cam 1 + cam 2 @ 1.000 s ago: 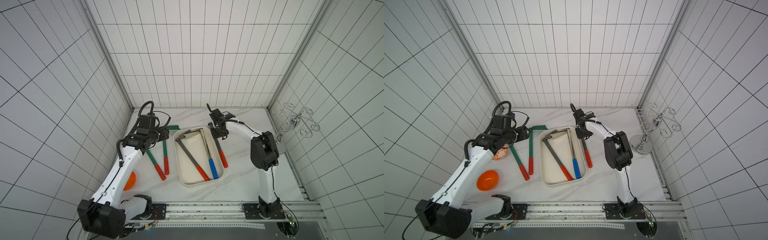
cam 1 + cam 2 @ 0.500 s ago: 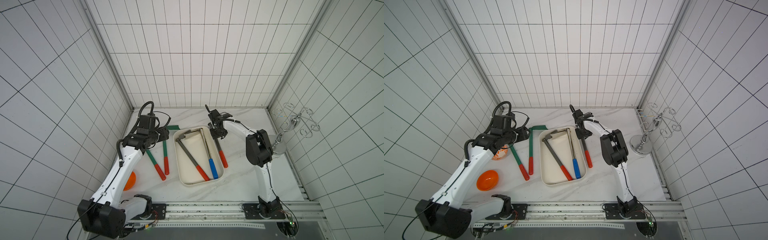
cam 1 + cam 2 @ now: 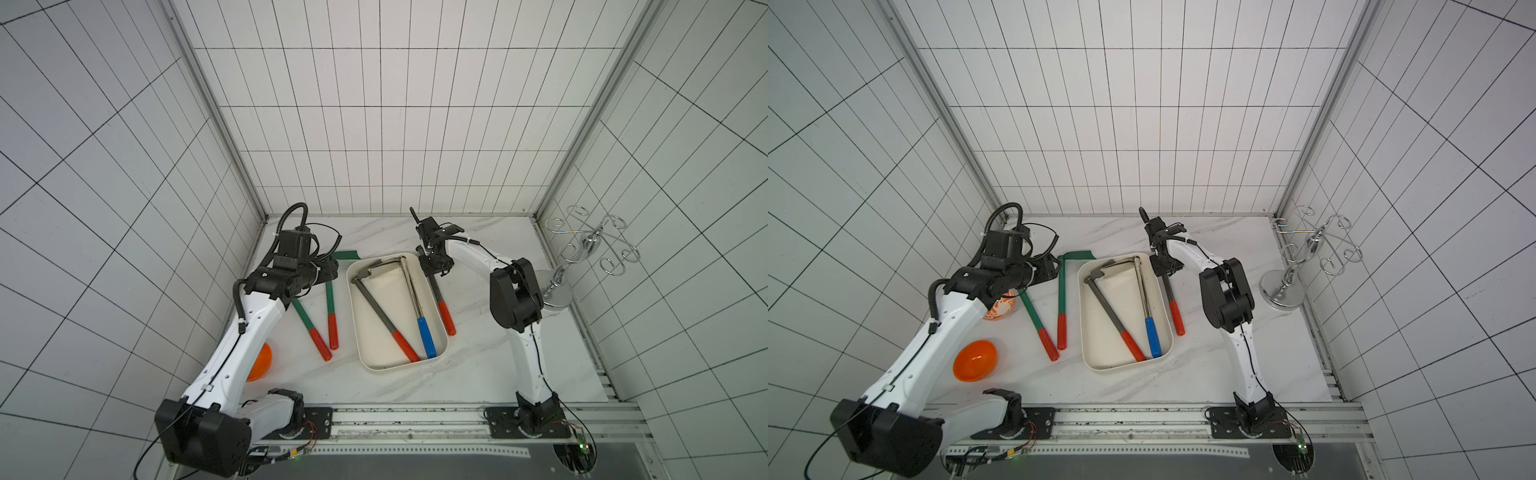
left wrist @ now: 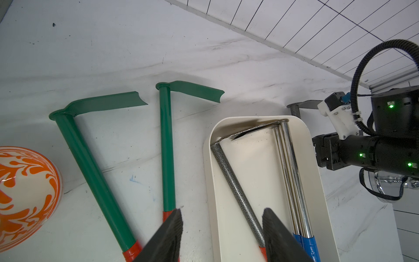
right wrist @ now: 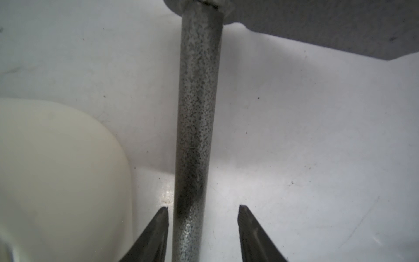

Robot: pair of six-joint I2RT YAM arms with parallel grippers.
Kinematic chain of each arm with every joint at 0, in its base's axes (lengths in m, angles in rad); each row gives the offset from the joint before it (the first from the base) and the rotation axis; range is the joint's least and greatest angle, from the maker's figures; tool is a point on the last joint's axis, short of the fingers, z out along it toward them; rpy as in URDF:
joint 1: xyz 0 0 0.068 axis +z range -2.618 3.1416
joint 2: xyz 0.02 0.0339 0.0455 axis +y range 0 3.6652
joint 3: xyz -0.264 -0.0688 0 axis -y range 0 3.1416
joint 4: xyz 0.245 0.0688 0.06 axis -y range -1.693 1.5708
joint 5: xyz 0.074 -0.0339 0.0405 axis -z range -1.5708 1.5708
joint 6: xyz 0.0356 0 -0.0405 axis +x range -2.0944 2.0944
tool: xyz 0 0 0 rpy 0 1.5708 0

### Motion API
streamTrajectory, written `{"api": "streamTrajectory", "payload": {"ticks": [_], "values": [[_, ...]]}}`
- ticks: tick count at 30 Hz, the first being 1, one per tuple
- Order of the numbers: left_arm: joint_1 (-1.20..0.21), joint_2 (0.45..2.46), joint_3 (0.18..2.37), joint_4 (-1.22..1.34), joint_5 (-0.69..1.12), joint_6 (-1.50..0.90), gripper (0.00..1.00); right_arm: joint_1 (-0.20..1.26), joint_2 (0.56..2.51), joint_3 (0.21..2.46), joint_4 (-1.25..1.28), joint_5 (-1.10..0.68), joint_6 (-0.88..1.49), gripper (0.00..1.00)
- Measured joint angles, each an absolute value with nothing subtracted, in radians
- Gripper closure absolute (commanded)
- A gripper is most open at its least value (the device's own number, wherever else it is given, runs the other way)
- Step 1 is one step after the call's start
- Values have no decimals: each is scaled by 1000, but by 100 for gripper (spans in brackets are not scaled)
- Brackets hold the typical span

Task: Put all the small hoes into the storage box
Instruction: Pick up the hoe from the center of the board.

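Note:
A small hoe (image 3: 445,313) with a speckled grey shaft and a red grip lies on the table just right of the storage box (image 3: 390,368), a cream tub. My right gripper (image 3: 434,270) is low over its shaft near the blade. In the right wrist view the gripper (image 5: 203,207) is open and straddles the shaft (image 5: 197,113); one finger is close to it, the other well apart. The box (image 3: 1117,367) holds three hoes, one red-gripped and two blue-gripped. My left gripper (image 4: 222,211) hangs open and empty over the box's left rim.
Two green hoes (image 3: 305,318) (image 3: 330,299) with red grips lie left of the box. An orange-patterned plate (image 3: 1003,309) and an orange bowl (image 3: 974,360) sit by my left arm. A chrome wire rack (image 3: 1304,253) stands at the right wall.
My right arm's elbow has swung a little towards the box while its gripper stays over the grey hoe's shaft. The left arm and the hoes have not moved.

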State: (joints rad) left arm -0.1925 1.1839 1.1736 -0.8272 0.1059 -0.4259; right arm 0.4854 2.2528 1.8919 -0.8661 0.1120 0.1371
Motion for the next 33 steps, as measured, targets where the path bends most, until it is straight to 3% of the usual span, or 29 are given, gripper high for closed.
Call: {"api": "streamTrajectory", "payload": {"ticks": [8, 20, 33], "values": [[-192, 1184, 1174, -828, 106, -426, 41, 458, 2295, 1892, -865, 80, 130, 51], [-189, 1184, 1174, -827, 105, -424, 41, 434, 2296, 1889, -862, 72, 112, 63], [-189, 1184, 1174, -827, 105, -421, 41, 418, 2257, 1813, -817, 71, 62, 66]]}}
